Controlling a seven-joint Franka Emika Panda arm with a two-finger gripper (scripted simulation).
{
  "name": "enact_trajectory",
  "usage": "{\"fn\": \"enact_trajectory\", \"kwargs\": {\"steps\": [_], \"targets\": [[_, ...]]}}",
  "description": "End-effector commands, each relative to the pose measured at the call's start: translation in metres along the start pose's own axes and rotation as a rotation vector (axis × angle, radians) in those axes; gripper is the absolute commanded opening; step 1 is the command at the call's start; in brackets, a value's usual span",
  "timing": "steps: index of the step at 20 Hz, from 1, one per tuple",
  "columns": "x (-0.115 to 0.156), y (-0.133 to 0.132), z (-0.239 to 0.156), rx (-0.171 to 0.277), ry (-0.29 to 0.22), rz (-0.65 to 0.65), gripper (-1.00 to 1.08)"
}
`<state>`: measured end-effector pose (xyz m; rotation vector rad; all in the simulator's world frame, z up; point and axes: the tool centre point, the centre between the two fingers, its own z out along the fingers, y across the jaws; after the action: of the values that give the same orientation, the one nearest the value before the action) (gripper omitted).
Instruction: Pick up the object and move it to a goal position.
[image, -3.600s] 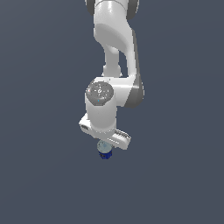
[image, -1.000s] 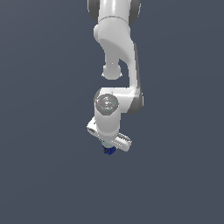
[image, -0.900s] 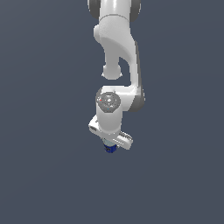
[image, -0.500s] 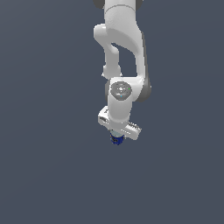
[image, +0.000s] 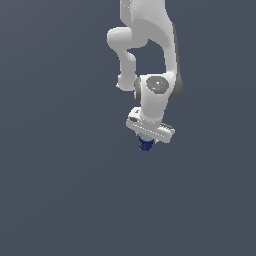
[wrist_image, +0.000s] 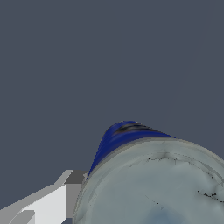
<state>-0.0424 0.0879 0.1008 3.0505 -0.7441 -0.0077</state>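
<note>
I can read no text, label, brand, number or sign anywhere. The can (wrist_image: 153, 183) shows only a mottled grey-green top with dark cracks and a plain dark blue side; a black smear on that blue side at about 11 o'clock from the top's middle forms no letters. My white arm (image: 150, 45) carries no marking I can make out, and the grey background is bare of writing.
</note>
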Motion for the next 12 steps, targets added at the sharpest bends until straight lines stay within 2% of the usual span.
{"fn": "enact_trajectory", "kwargs": {"steps": [1,7,12], "targets": [[-0.023,-0.007,-0.006,0.003,0.004,0.0,-1.0],[-0.069,-0.02,-0.014,0.003,0.004,0.0,-1.0],[-0.096,-0.028,-0.019,0.003,0.004,0.0,-1.0]]}}
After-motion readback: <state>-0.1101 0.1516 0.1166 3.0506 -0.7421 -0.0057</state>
